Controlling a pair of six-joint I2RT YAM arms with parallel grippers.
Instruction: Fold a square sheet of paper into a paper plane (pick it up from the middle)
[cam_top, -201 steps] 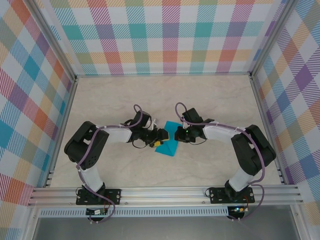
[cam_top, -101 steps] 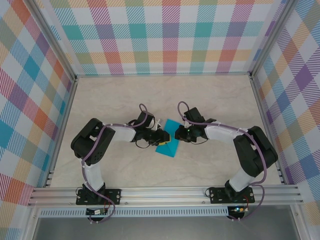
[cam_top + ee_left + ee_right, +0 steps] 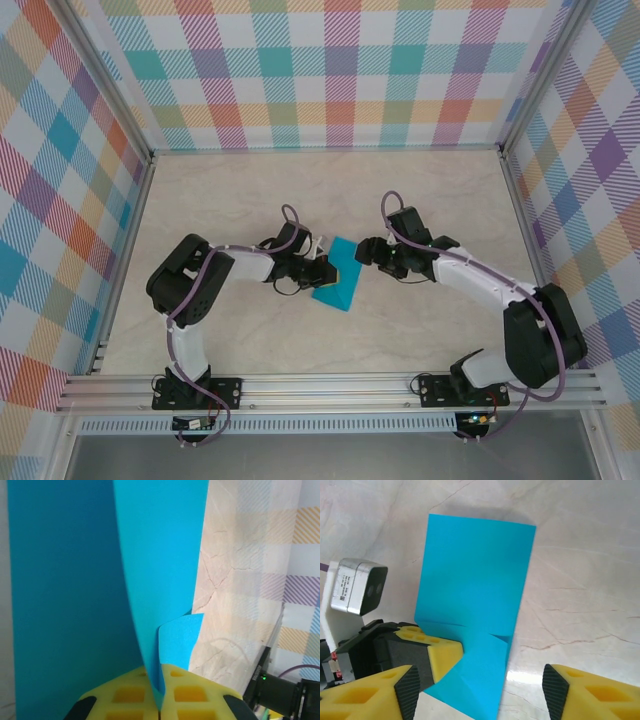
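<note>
The paper (image 3: 340, 285) is thin and floppy, lying mid-way across the surface (image 3: 430, 330), so grab it on a crease. The left hand (image 3: 321, 271) is pinched shut on its 9 o'clock edge, and the right hand (image 3: 366, 250) is wide open, empty, near its 2 o'clock. The left wrist view shows a layer bowing up, probably a loose flap, which the top view flattens out.

The sheet of paper (image 3: 340, 278) lies on the table (image 3: 430, 200) near its middle, between the two grippers. The left gripper (image 3: 322, 272) touches its left edge; the right gripper (image 3: 366, 250) sits just off its far right corner.
</note>
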